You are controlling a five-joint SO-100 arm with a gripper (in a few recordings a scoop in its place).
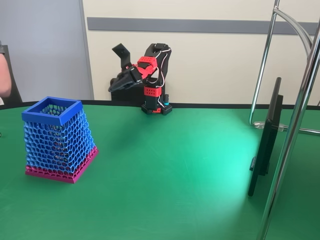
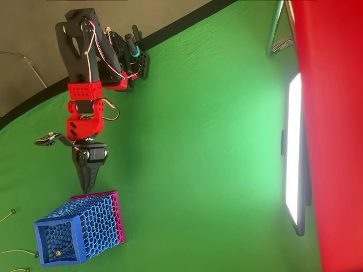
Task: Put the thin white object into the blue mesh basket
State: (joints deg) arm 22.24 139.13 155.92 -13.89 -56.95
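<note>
Here, the black-and-red arm's pincer (image 2: 88, 184), fingers seemingly together and empty, is pointing toward the blue mesh basket (image 2: 48, 222) standing just beyond its tip on the green tabletop (image 2: 198, 170).

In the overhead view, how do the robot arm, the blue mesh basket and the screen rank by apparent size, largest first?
1. Screen, the longest, though thin.
2. Blue mesh basket, shorter but broader; its rank against the screen is unsure.
3. Robot arm, smallest.

basket (image 1: 59, 139): blue mesh, magenta base, upright on green table (left side, fixed view) | white strip: not discernible
</note>
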